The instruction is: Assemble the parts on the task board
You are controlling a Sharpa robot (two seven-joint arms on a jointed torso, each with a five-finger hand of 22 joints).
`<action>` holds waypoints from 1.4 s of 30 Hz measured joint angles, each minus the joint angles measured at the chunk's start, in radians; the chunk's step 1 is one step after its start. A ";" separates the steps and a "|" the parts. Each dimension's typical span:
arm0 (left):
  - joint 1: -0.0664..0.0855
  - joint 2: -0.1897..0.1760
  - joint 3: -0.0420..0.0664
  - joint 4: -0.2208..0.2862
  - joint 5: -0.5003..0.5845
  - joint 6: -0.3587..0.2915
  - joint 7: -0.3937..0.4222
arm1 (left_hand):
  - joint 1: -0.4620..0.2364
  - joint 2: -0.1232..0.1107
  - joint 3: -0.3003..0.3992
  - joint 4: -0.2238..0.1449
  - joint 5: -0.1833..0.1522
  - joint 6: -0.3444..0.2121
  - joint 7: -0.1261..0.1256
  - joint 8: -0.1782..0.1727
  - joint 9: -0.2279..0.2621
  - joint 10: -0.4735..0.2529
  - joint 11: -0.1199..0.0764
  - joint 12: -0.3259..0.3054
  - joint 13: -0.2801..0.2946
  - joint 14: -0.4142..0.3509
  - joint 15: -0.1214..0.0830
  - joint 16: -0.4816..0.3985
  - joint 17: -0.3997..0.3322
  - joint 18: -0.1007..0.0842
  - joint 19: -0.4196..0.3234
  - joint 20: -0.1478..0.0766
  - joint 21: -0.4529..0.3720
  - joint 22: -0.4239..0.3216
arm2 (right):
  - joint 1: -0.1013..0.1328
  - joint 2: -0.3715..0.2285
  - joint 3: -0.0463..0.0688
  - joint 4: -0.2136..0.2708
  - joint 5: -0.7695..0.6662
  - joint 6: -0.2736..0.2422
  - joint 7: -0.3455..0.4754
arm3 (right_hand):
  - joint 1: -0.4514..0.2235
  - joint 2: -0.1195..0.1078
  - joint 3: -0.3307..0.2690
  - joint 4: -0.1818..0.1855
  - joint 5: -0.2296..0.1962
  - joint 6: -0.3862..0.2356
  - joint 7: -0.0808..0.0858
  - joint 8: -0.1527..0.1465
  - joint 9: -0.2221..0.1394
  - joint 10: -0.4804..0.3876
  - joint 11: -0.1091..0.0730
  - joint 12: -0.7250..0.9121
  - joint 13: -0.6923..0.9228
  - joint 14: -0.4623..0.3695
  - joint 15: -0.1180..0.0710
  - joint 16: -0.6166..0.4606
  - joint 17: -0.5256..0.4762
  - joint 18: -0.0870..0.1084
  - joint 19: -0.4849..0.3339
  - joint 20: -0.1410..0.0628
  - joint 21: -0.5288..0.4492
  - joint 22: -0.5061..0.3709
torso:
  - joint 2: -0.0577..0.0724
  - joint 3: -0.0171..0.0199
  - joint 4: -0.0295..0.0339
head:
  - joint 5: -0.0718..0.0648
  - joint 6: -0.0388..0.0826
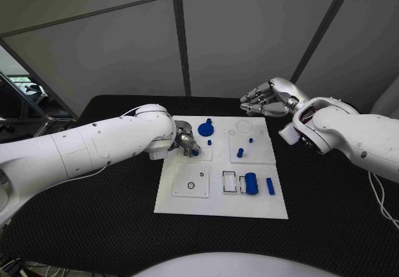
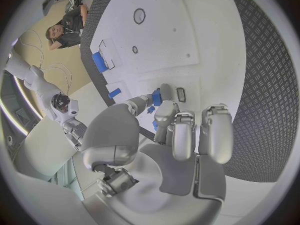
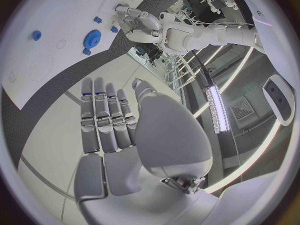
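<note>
- Nearest on the task board [image 1: 218, 209]: big blue cylinder [image 1: 251, 183] lying flat, slim blue rod [image 1: 270, 186] just beside it.
- Mid-board: left hand [image 1: 184, 142] above the plate, pinching a small blue part [image 2: 155, 98] between thumb and fingertip.
- Further back: blue gear [image 1: 205, 128] sitting near the far edge.
- Way back, off the board: right hand [image 1: 267, 97] hovering, holding nothing, fingers loosely curled and together.

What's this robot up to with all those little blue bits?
It is putting small blue parts together on a white task board. Its left hand is above the board, pinching a small blue piece between its fingertips. Its right hand hangs above the table beyond the board's far edge, fingers loosely curled and holding nothing. A blue gear, a blue cylinder and a few blue pegs are on the board.
</note>
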 measured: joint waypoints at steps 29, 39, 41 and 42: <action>-0.001 0.004 -0.001 -0.002 0.000 0.001 0.000 | -0.053 -0.005 -0.213 0.088 -0.004 0.027 -0.002 -0.023 -0.016 0.010 -0.004 0.004 0.010 -0.003 -0.004 0.000 0.000 0.000 0.000 0.000 0.008 0.000 | 0.000 0.004 0.000 -0.005 -0.002 0.001 -0.007 | 0.000 0.000 0.000 0.000 0.004 0.000 0.000 0.000 -0.001 -0.004 0.004 0.000 0.000 0.000 0.000 0.000 -0.002 0.000 0.000 0.000 -0.004 -0.001 | 0.000 0.0002 0.0004 | -0.002 0.001; -0.001 0.000 -0.001 -0.002 0.000 0.000 0.000 | -0.039 0.008 -0.227 0.092 -0.004 0.027 -0.002 -0.023 -0.016 0.010 -0.004 0.004 0.010 -0.003 -0.004 0.000 0.000 0.000 0.000 0.000 0.008 0.000 | 0.000 0.004 0.000 -0.005 -0.002 0.001 -0.007 | 0.000 0.000 -0.003 -0.003 0.009 0.000 0.000 0.000 -0.001 -0.004 0.004 0.000 0.000 0.000 0.000 0.000 -0.003 0.000 0.000 0.000 -0.004 -0.002 | 0.000 0.0003 0.0004 | -0.002 0.002; -0.001 -0.002 -0.001 -0.002 0.000 0.000 0.000 | -0.039 0.008 -0.227 0.092 -0.004 0.027 -0.002 -0.023 -0.016 0.010 -0.004 0.004 0.010 -0.003 -0.004 0.000 0.000 0.000 0.000 0.000 0.008 0.000 | 0.000 0.004 0.000 -0.005 -0.002 0.001 -0.008 | 0.000 0.000 -0.003 -0.003 0.009 0.000 0.000 0.000 -0.001 -0.003 0.004 0.000 0.000 0.000 0.000 0.000 -0.003 0.000 0.000 0.000 -0.004 -0.002 | 0.000 0.0002 0.0003 | -0.002 0.001; -0.002 -0.004 -0.001 -0.001 0.000 0.000 0.000 | -0.039 0.008 -0.230 0.095 -0.004 0.027 -0.002 -0.023 -0.017 0.010 -0.004 0.004 0.010 -0.003 -0.004 0.000 0.000 0.000 0.000 0.000 0.008 0.000 | 0.000 0.004 0.000 -0.005 -0.002 0.001 -0.008 | 0.000 0.000 -0.003 -0.003 0.009 0.000 0.000 0.000 -0.001 -0.003 0.004 0.000 0.000 0.000 0.000 0.000 -0.003 0.000 0.000 0.000 -0.004 -0.002 | 0.000 0.0002 0.0004 | -0.002 0.001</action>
